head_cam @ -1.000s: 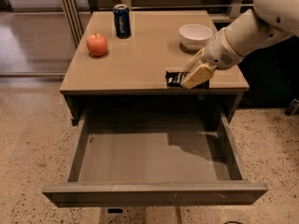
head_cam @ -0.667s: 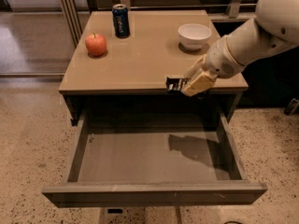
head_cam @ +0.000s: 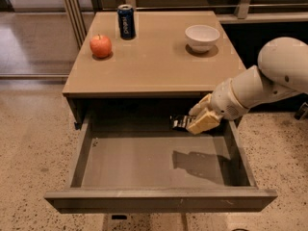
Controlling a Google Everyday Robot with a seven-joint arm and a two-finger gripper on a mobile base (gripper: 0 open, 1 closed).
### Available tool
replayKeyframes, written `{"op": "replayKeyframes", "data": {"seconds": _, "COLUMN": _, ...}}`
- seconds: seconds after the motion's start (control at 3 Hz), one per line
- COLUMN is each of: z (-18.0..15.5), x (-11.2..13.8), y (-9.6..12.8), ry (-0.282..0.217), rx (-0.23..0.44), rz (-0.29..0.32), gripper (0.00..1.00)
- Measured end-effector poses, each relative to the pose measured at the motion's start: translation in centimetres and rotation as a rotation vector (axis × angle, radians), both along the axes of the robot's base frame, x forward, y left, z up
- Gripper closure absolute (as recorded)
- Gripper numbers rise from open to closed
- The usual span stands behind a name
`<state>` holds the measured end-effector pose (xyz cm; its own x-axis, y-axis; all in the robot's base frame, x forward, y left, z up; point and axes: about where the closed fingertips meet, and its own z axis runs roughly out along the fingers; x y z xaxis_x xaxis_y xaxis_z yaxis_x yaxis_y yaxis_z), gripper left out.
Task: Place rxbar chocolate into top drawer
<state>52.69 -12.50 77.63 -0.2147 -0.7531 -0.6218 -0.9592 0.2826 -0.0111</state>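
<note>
While jaws grip it over top drawer [head_cam: 139,165], rxbar [head_cam: 179,123] points left.

One high frontal view, tilted down on table [head_cam: 159,66] and top drawer [head_cam: 159,199], near, hand [head_cam: 195,120] gripping rxbar chocolate [head_cam: 178,123] mid-right

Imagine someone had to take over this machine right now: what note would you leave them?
The gripper is shut on the rxbar chocolate, holding it above the back right of the open top drawer, just under the table edge.
Done: drawer open, bar gripped and off the tabletop.
Left: lower it, release it onto the drawer floor, withdraw the arm.
The apple, soda can and bowl sit on the table.
</note>
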Motion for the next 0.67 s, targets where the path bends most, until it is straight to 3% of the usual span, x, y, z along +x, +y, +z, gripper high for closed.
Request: {"op": "replayKeyframes", "data": {"seconds": 0.67, "z": -9.1, "x": -0.2, "y": 0.5, "ry": 0.083, "rx": 0.115, "rz": 0.073, "gripper": 1.0}}
